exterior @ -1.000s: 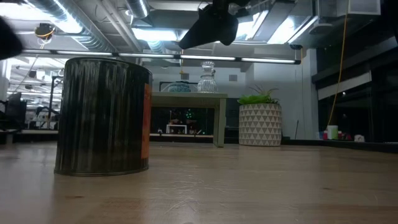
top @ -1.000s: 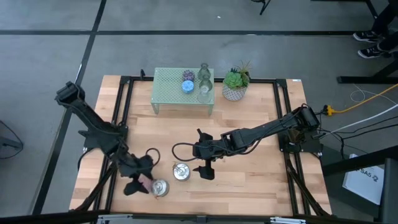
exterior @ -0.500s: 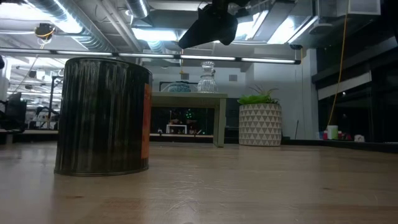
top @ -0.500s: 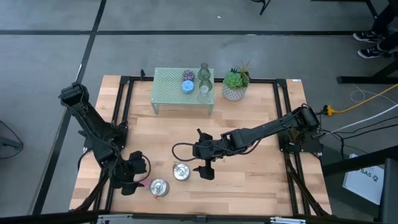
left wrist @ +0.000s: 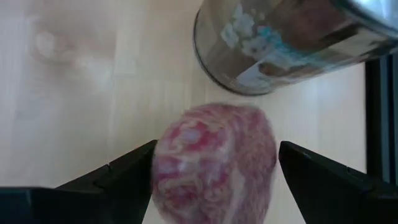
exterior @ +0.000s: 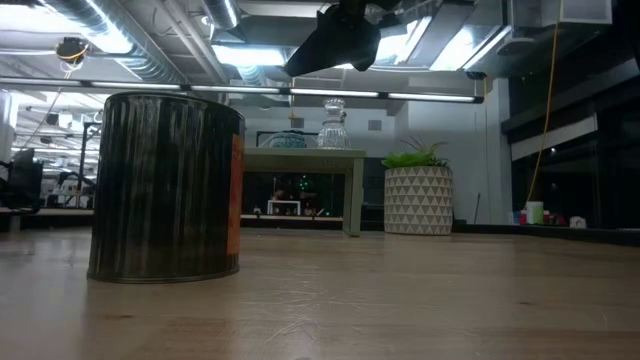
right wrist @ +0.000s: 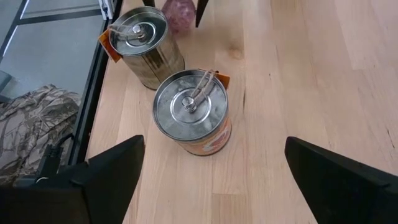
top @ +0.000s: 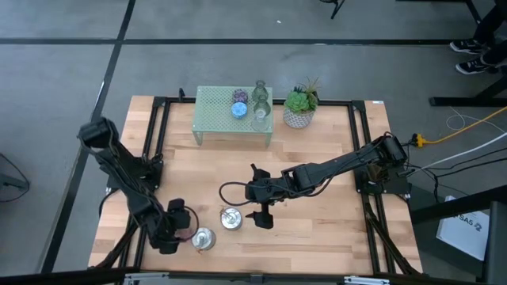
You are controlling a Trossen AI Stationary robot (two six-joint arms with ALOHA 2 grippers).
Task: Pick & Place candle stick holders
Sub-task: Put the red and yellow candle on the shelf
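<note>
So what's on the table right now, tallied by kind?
Silver metal holders: 2
Pink holder, between the left gripper's fingers: 1
Holders on the mesh stand, blue, purple, clear glass: at least 3
Potted plant: 1
Total: at least 7

Mint-green mesh stand [top: 222, 111], potted plant [top: 300, 107] beside it, wooden table [top: 317, 229]

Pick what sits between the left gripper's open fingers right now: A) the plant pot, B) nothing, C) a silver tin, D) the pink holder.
D: in the left wrist view the pink holder sits between the left gripper's spread fingers, with a gap on each side, and a silver tin stands just beyond.
</note>
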